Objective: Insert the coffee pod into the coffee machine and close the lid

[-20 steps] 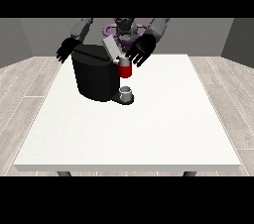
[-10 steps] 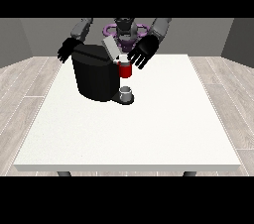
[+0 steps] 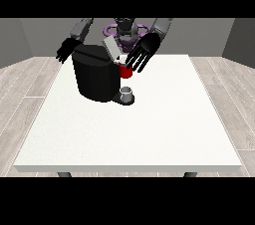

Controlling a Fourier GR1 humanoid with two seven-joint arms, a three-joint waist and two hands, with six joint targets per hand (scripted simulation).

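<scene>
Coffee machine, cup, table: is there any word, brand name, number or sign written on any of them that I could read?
None. No text can be read anywhere in the front view.
Coffee machine: plain black, no label showing.
Its raised lid: plain grey.
Red part at the machine's front: no marking.
Small grey cup: no marking.
Table: plain white.

A plain, bare indoor room, more like a test space than a lived-in home. A large white table (image 3: 149, 134) stands on pale wood-plank flooring (image 3: 22, 77), with flat grey walls (image 3: 209, 32) behind. Just beside the hand at the view's right (image 3: 143, 52), a black coffee machine (image 3: 95, 74) gives the only kitchen-like touch.
</scene>
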